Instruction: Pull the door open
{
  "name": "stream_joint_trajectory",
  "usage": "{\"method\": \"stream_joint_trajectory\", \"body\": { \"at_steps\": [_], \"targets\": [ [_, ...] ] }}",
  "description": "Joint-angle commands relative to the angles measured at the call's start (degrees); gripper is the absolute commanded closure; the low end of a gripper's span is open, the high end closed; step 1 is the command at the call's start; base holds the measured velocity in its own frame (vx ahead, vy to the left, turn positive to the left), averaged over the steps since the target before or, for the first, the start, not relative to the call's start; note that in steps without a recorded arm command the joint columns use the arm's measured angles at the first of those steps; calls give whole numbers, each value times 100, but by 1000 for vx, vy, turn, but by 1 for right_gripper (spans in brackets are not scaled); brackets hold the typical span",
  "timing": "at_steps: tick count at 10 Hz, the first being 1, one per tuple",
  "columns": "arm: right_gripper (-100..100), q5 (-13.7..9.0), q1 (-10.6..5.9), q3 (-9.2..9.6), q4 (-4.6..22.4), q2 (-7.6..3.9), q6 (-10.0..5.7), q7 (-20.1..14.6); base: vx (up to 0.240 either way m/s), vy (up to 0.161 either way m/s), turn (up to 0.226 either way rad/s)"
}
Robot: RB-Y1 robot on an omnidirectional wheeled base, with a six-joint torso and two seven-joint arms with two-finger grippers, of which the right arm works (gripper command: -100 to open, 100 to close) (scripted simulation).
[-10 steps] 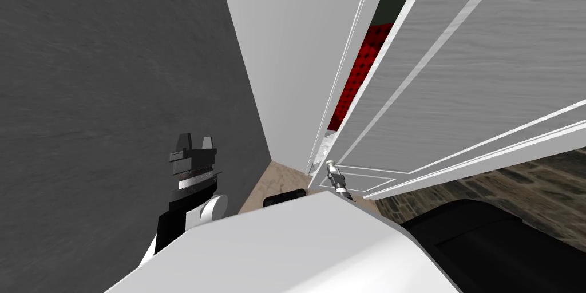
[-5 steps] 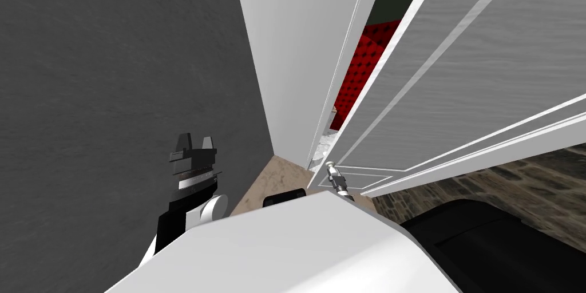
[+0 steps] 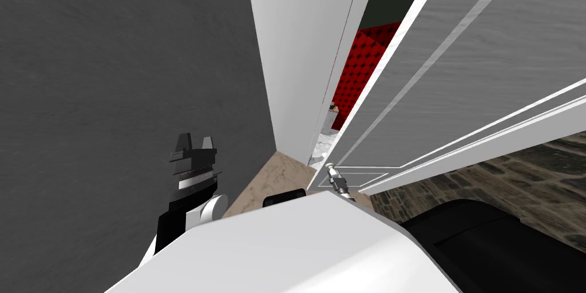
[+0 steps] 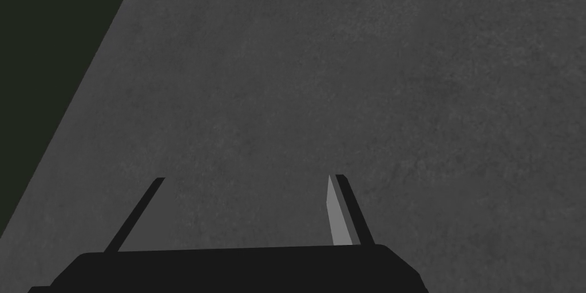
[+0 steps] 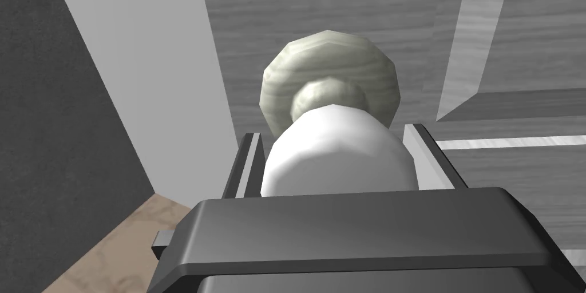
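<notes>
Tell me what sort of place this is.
Probably a doorway inside a house: a grey panelled door stands ajar with a round knob, a red wall with black dots shows through the gap, and a dark grey wall runs alongside.

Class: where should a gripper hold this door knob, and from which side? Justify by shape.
Hold the knob by its rounded bulb, not the flat rosette. Come head-on to the door, a finger on each side, as the right gripper does: the bulb stands proud on a narrower neck.
</notes>
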Motion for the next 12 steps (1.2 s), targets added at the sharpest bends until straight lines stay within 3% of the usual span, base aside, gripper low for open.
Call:
{"method": "stream_joint_trajectory", "body": {
  "at_steps": [1, 6, 7, 12],
  "targets": [
    [100, 64, -1, 119, 100, -45, -131, -129, -260, -39, 169],
    [100, 206, -28, 385, 346, -203, -448, -442, -252, -35, 143],
    [100, 195, -36, 362, 338, -180, -398, -407, -102, -10, 23],
    [100, 303, -116, 525, 579, -253, -582, -643, -210, -25, 133]
  ]
}}
